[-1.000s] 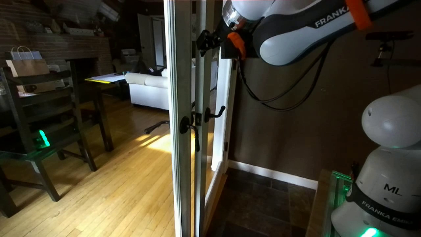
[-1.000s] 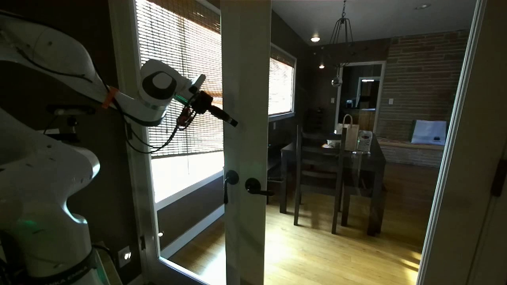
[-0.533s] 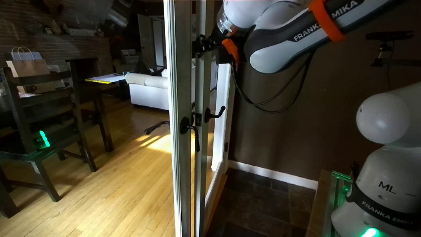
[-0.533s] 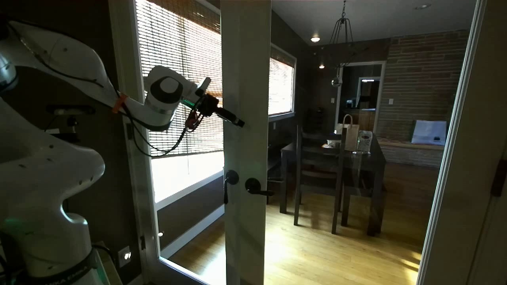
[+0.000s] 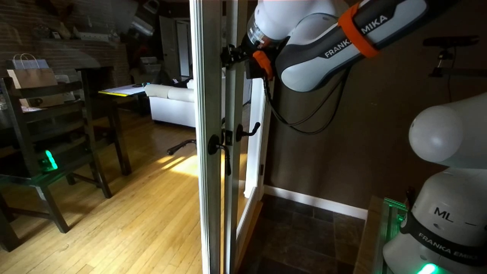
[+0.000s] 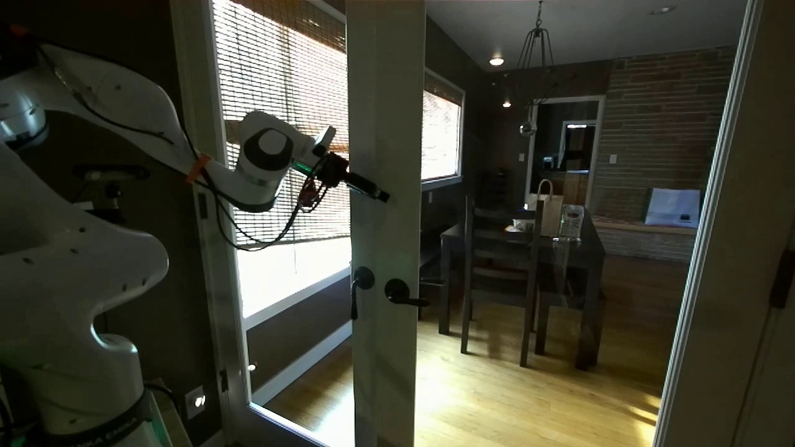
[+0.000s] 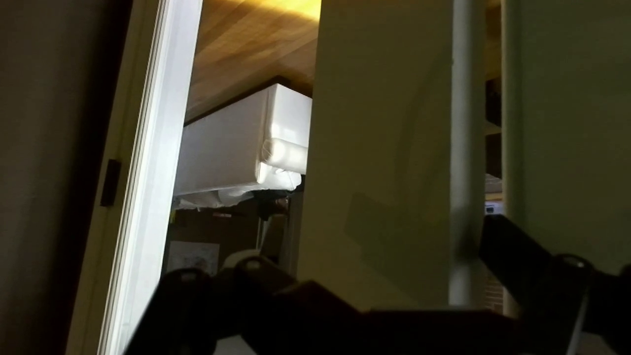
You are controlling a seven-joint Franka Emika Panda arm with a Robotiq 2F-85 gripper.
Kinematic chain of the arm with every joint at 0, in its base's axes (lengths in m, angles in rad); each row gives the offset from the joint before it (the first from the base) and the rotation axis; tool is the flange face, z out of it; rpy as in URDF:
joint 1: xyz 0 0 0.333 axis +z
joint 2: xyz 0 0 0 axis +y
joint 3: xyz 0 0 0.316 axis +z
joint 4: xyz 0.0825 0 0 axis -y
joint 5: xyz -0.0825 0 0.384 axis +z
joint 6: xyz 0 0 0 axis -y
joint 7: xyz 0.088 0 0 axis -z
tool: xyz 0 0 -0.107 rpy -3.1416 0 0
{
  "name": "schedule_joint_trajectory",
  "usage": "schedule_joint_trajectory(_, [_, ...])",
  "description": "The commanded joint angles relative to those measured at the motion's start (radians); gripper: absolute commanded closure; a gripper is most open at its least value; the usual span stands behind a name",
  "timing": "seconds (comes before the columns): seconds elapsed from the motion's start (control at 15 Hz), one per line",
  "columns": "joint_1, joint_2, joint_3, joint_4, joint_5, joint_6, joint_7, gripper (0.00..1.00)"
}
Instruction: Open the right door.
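Holding my hand (image 6: 383, 196) high before the frame of the right door (image 6: 407, 242), above its dark lever (image 6: 399, 291), I have the fingers (image 7: 515, 246) spread apart, released; whether they touch the frame I cannot tell. That door stands ahead of my arm (image 5: 315, 57), next to the left door (image 6: 368, 385), and the wrist view shows me a narrow slit of the room between the two. The left door's lever (image 6: 364, 279) hangs pointing down just beside, and a cable (image 5: 312, 133) loops below my arm. Behind the glass I make out a chair (image 6: 500, 297), a worktop (image 6: 590, 261) carrying a paper bag (image 6: 549, 214), and a sofa (image 5: 173, 108).

Both doors have white frames around a long clear pane; each lever is slim and curved, on a round plate. Glossy wooden floorboards (image 5: 133, 213) catch the light beyond, with dark stone-like tiles (image 5: 300, 239) on my side. The chair is dark and slatted, the sofa pale and upholstered, the bag brown with looped handles. A woven blind (image 6: 282, 155) hangs over a bright window (image 6: 295, 273); a plain brown wall (image 5: 323, 163) flanks the right door.

On my arm I read FRANKA, then MIKA past an orange strap (image 5: 356, 32); on the white base (image 5: 430, 198), ML, with FRANKA EMIKA on a dark band (image 5: 437, 241), its last letters dim.
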Motion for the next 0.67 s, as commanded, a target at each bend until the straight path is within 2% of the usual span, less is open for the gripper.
schedule_joint_trajectory(0.0, [-0.047,-0.001,0.024,0.020,0.062,-0.014,-0.049,0.00])
schedule_joint_trajectory(0.33, [-0.056,-0.028,-0.006,0.013,0.094,-0.052,-0.092,0.00])
schedule_joint_trajectory(0.6, [-0.036,-0.045,-0.044,0.004,0.095,-0.095,-0.123,0.00])
